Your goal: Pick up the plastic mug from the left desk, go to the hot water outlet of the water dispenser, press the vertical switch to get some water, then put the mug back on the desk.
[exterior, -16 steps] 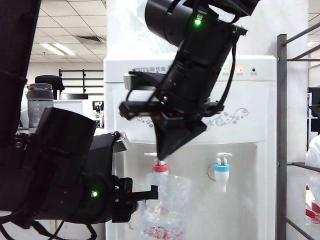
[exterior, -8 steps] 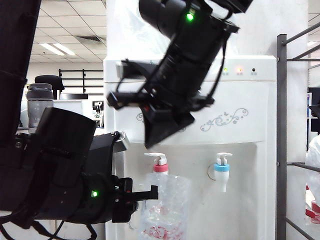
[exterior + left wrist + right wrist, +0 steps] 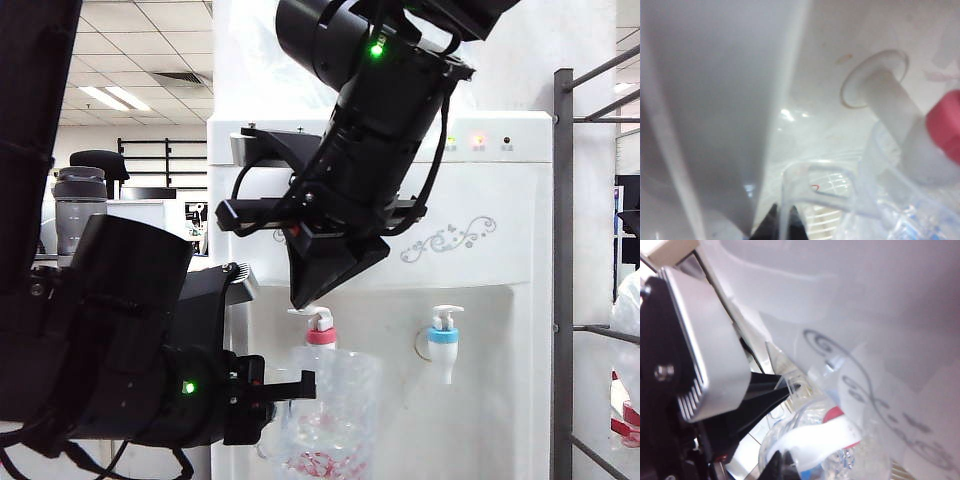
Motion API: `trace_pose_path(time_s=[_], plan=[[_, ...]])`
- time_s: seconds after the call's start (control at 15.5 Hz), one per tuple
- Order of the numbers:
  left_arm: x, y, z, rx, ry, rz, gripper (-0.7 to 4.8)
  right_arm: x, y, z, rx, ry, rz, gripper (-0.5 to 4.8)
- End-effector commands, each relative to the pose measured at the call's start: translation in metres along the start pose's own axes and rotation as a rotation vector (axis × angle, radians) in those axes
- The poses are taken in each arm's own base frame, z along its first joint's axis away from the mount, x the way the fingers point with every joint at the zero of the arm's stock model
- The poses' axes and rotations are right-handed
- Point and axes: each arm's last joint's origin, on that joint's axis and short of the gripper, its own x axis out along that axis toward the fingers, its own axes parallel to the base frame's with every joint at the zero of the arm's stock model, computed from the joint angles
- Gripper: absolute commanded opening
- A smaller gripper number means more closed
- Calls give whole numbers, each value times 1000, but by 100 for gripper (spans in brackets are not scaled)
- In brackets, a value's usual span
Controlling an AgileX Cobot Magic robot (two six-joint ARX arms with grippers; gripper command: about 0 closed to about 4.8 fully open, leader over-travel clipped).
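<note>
We've got the plastic mug (image 3: 330, 410) under the hot water outlet (image 3: 321, 337), left gripper (image 3: 300, 387) pinching its handle. Right gripper (image 3: 302, 300), jaws pressed together, hovers over the vertical switch (image 3: 314, 316); next we probably push down.

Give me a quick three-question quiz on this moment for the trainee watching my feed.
1. True or false: the left gripper holds the plastic mug under the blue-collared tap.
2. What hovers just above the vertical switch?
A. right gripper
B. left gripper
C. nothing
3. Fill in: the hot water outlet has a ____ collar.

Key: 1 false, it is under the red one; 2 A; 3 red.
</note>
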Motion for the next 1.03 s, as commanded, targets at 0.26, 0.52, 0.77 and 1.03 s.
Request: trace_pose_path(time_s=[0.26, 0.52, 0.77, 1.03], plan=[[0, -3, 11, -25, -79, -18, -5, 13, -4, -8, 14, 62, -40, -5], [0, -3, 11, -25, -79, -18, -5, 13, -5, -8, 14, 71, -42, -5], [0, -3, 11, -25, -79, -18, -5, 13, -5, -8, 14, 71, -43, -5], [0, -3, 11, -25, -79, -18, -5, 13, -5, -8, 14, 70, -45, -5]])
